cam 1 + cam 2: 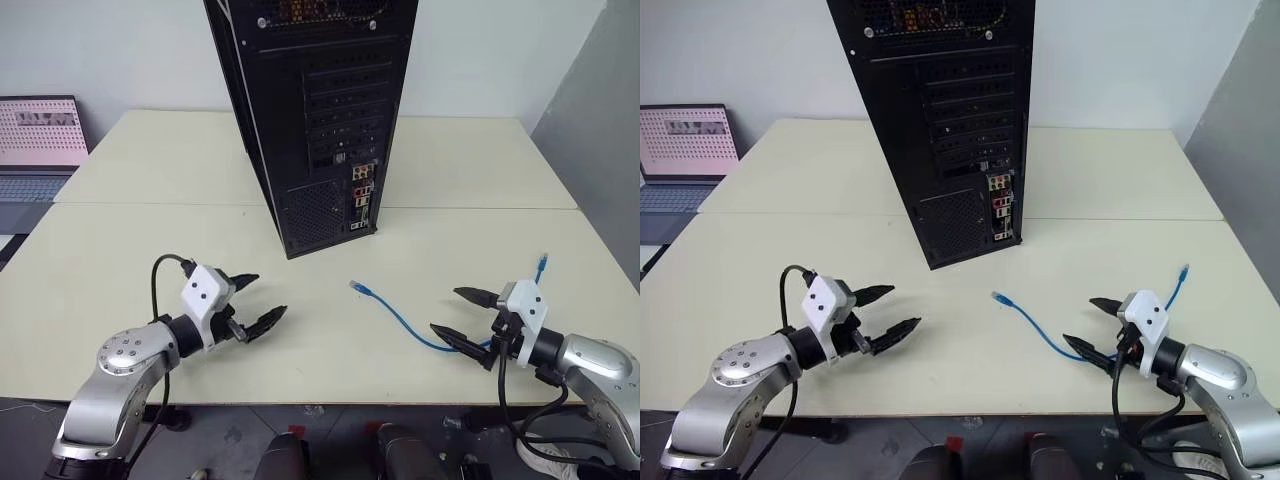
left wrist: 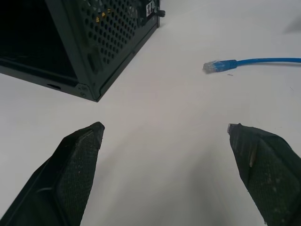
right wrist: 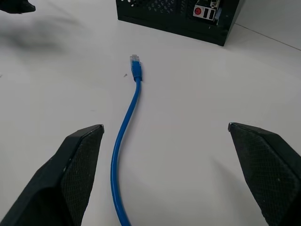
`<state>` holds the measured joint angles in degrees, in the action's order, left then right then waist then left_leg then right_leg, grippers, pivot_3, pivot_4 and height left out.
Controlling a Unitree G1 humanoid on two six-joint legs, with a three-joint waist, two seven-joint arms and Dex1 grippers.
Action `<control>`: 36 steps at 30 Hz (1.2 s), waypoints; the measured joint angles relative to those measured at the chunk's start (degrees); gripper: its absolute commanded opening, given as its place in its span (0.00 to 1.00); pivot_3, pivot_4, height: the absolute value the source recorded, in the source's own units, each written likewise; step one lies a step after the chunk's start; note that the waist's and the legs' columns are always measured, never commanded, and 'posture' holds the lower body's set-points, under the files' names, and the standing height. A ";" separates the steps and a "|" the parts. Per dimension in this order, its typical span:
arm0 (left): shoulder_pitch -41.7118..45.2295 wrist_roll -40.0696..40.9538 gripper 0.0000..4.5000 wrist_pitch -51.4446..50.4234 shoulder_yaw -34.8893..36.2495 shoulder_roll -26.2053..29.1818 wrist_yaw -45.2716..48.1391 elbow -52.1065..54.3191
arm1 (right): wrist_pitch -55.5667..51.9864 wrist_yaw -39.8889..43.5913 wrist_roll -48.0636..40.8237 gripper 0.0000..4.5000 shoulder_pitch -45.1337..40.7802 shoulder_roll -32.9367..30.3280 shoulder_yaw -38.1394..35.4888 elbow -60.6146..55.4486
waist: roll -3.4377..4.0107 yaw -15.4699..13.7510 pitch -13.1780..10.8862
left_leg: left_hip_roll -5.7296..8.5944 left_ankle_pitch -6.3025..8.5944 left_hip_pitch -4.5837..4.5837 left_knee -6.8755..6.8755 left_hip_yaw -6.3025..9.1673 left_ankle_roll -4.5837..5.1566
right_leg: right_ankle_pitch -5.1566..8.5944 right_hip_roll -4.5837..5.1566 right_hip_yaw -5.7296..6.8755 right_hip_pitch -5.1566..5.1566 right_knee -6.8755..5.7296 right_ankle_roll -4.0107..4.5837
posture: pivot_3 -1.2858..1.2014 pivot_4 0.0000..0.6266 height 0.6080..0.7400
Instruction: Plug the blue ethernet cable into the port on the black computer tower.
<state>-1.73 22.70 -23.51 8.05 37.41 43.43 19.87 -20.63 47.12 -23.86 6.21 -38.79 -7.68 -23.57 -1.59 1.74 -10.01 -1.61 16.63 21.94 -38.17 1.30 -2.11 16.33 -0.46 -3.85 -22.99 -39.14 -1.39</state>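
The black computer tower (image 1: 310, 110) stands upright at the table's middle, its rear connector strip (image 1: 361, 197) facing me; the port itself is too small to single out. The blue ethernet cable (image 1: 400, 318) lies loose on the table in front of the tower, one clear plug (image 1: 354, 286) toward the tower, the other end (image 1: 541, 265) at the right. My right gripper (image 1: 458, 315) hovers open over the cable's middle stretch (image 3: 123, 141). My left gripper (image 1: 256, 300) is open and empty, left of the plug (image 2: 214, 66) and in front of the tower.
A laptop (image 1: 38, 140) with a pink screen sits at the far left. The cream table (image 1: 140, 250) is made of two tops with a seam (image 1: 150, 204) running across behind the tower's base. A grey wall (image 1: 600, 130) rises at the right.
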 measured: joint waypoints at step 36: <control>5.35 0.23 1.00 -0.33 -7.10 7.42 12.59 1.52 | -0.43 -9.17 13.86 1.00 -12.99 11.87 19.96 8.23 | -0.01 0.21 0.00 | -0.05 -0.04 0.03 0.00 -0.07 0.00 | -0.04 -0.12 0.04 -0.12 -0.01 0.04 | 0.52 0.24 1.00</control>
<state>3.63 22.94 -23.85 0.95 44.83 56.02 21.39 -21.06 37.96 -10.01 -6.78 -26.92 12.28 -15.34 -1.60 1.95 -10.01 -1.66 16.59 21.97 -38.17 1.23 -2.11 16.30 -0.58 -3.81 -23.11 -39.15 -1.34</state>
